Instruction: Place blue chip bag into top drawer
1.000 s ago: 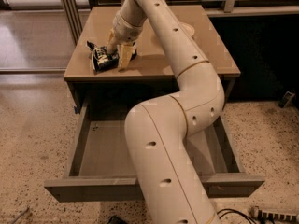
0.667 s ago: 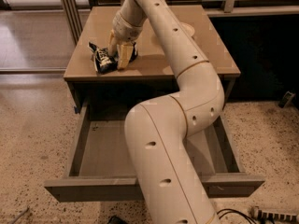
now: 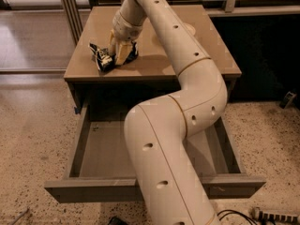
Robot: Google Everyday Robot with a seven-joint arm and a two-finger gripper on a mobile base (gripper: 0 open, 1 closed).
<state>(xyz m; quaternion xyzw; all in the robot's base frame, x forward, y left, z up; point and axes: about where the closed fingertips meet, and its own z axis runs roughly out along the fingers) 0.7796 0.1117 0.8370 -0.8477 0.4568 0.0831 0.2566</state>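
Pinching crumpled, white-edged blue chip bag (image 3: pixel 102 58) on the cabinet top (image 3: pixel 218 55), tool (image 3: pixel 120 56) clenched.

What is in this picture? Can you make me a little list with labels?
bag: small crinkled dark blue foil chip bag, lying on the tan cabinet top near its front edge
gripper: gripper down at the bag, up on the cabinet top
drawer: wide grey-brown top drawer, pulled open below the cabinet top
arm: cream robot arm, crossing over the open drawer
bag in drawer: not yet
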